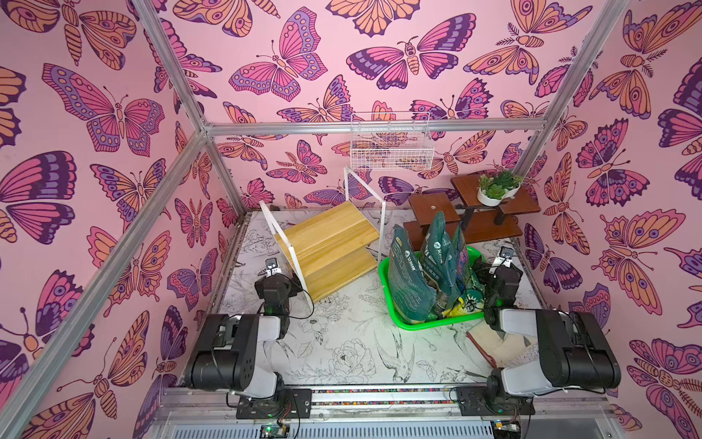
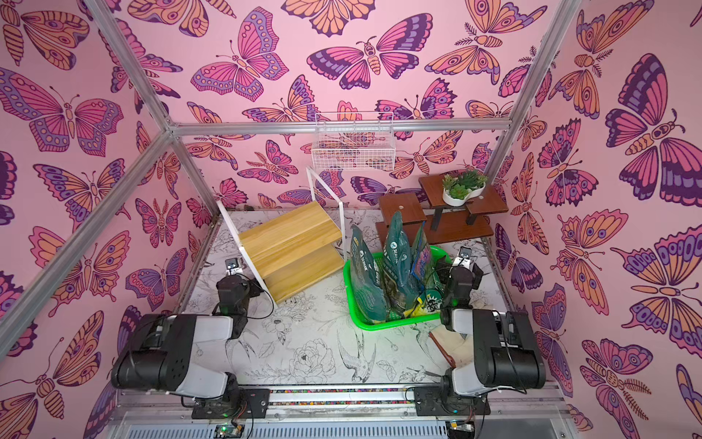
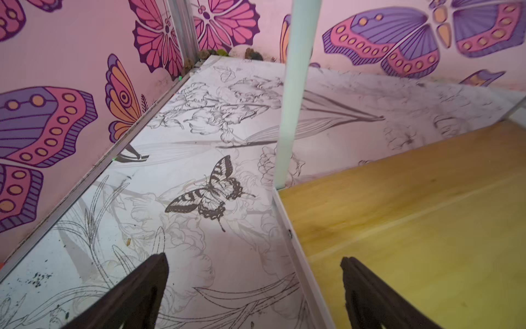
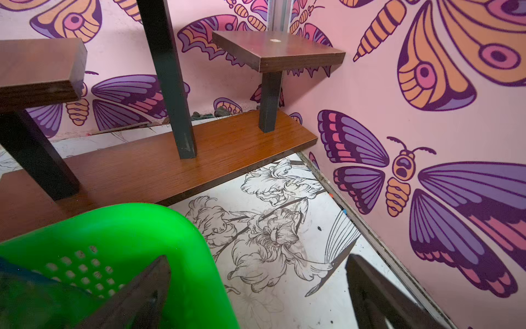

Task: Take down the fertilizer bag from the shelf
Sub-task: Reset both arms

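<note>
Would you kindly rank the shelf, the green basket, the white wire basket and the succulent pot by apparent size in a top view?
1. shelf
2. green basket
3. white wire basket
4. succulent pot
The wire basket hangs higher, perhaps nearer the camera: true rank unsure.

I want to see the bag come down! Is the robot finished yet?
Nearly, it seems. Done: the shelf is bare, and the bags stand in the green basket. In hand: nothing; the left gripper by the shelf and the right gripper by the basket are both open and empty. Left: probably only pulling the arms back.
</note>
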